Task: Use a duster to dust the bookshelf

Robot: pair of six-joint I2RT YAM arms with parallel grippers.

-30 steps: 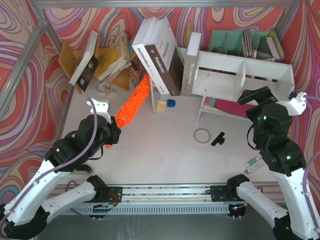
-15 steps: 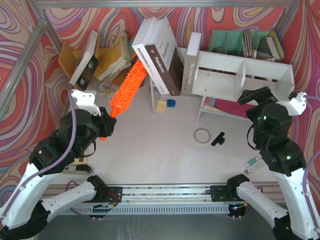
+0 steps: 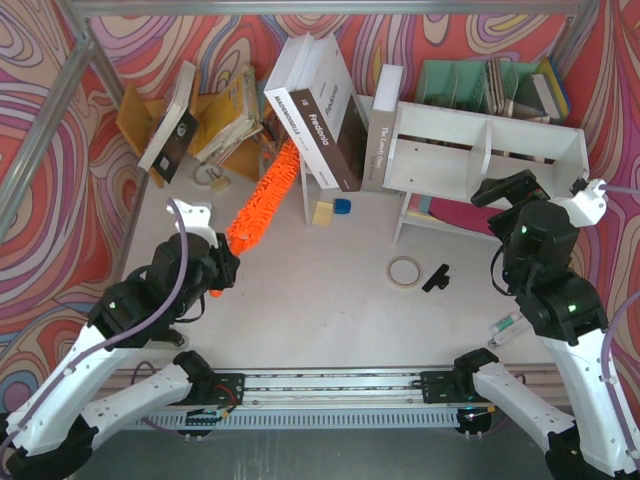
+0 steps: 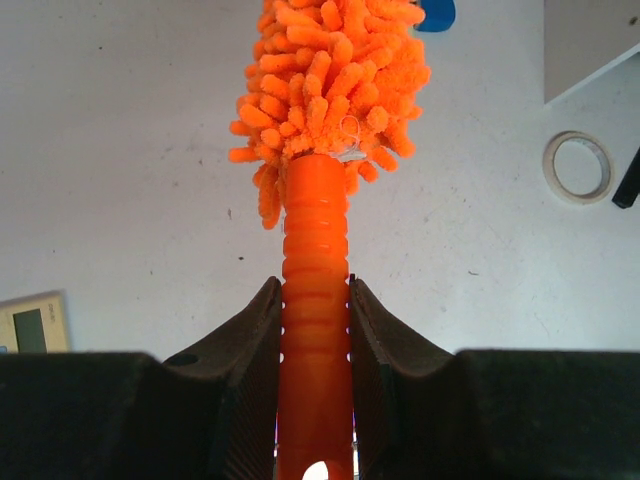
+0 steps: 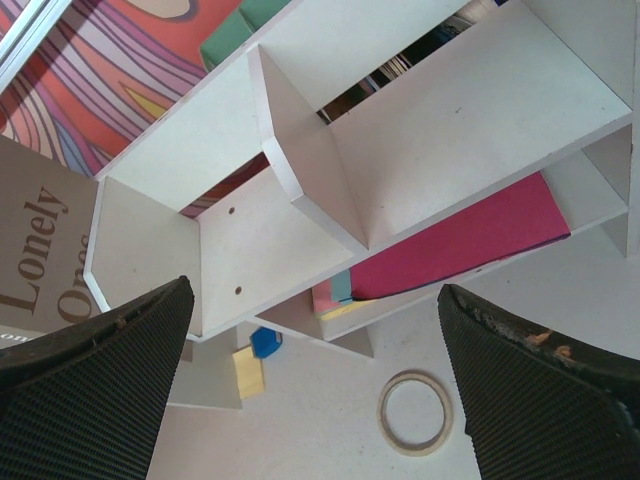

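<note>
Down and back toward the table has come the left arm since half a second ago, and the duster (image 3: 264, 200) with it: its fluffy head again slants from the left gripper (image 3: 218, 274) up to the leaning books (image 3: 315, 120), well left of the bookshelf (image 3: 480, 150).

From above, that grip is hard to make out. The left wrist view settles it: the left gripper (image 4: 315, 300) is clenched on the ribbed orange handle, with the duster (image 4: 330, 80) head just past the fingertips and a tape ring (image 4: 578, 167) lying off to the right on the table (image 4: 120, 150).

The right gripper (image 3: 505, 188) hangs released before the bookshelf. Its wrist view looks into the bookshelf (image 5: 400, 130): between the spread fingers (image 5: 110, 370) show the divider, both open compartments, and a pink book (image 5: 450, 240) beneath.
</note>
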